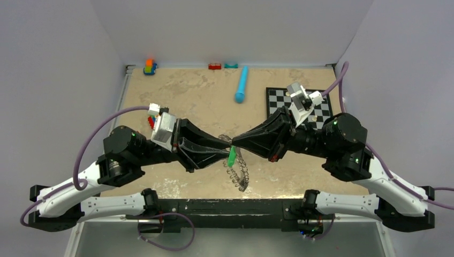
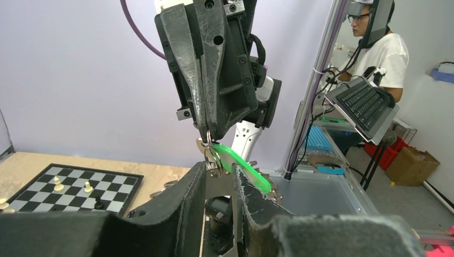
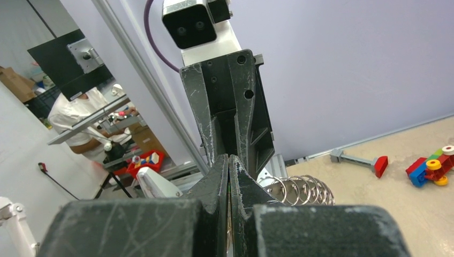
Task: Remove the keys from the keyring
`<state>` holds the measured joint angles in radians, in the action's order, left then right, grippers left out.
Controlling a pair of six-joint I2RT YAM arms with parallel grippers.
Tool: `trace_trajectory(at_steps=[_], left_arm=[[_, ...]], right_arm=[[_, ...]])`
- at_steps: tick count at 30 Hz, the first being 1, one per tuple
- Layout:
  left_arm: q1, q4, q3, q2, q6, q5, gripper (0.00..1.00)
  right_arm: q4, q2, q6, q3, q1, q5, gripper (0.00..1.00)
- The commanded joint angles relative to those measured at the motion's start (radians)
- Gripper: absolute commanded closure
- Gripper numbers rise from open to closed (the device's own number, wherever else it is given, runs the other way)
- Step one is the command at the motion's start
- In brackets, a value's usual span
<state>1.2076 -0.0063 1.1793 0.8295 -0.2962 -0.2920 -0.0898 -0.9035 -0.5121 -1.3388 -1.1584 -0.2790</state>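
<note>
My two grippers meet tip to tip above the table's middle. My left gripper (image 1: pixel 227 145) (image 2: pixel 219 170) is slightly open by the green key (image 2: pixel 220 188). My right gripper (image 1: pixel 237 142) (image 3: pixel 229 158) comes down from above in the left wrist view (image 2: pixel 209 133). It is shut at the head of the green key (image 1: pixel 231 157) (image 2: pixel 241 167), where small rings join. The keyring (image 1: pixel 239 174) hangs below with many small rings. A coil of small rings (image 3: pixel 300 190) shows beside my right fingers.
A chessboard (image 1: pixel 278 103) (image 2: pixel 69 184) with small pieces lies at the back right under the right arm. A blue cylinder (image 1: pixel 241 85) lies behind the middle. Toy blocks (image 1: pixel 150 67) (image 3: pixel 428 166) sit along the back wall. Red blocks (image 1: pixel 151 121) lie by the left wrist.
</note>
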Motion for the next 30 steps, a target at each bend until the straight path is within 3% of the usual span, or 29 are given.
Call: trace_trajectory(at_steps=[1, 5, 10, 17, 22, 30], left_arm=[[0.007, 0.047, -0.015, -0.01, -0.006, -0.012, 0.7], [0.007, 0.047, -0.018, -0.004, -0.003, 0.0, 0.73], [0.007, 0.039, -0.017, -0.003, 0.006, 0.019, 1.0], [0.007, 0.009, -0.013, -0.019, 0.017, 0.053, 1.0], [0.007, -0.199, 0.084, 0.009, 0.013, 0.153, 1.0], [0.007, -0.319, 0.182, 0.089, -0.011, 0.241, 1.0]], right_arm=[[0.057, 0.001, 0.018, -0.025, -0.004, 0.018, 1.0], [0.067, -0.001, 0.015, -0.023, -0.004, 0.013, 1.0], [0.07, -0.002, 0.013, -0.024, -0.004, 0.009, 1.0], [0.062, 0.003, 0.015, -0.024, -0.004, 0.017, 1.0], [-0.044, -0.021, 0.039, -0.068, -0.006, 0.053, 1.0], [-0.171, -0.107, 0.04, -0.118, -0.017, 0.118, 1.0]])
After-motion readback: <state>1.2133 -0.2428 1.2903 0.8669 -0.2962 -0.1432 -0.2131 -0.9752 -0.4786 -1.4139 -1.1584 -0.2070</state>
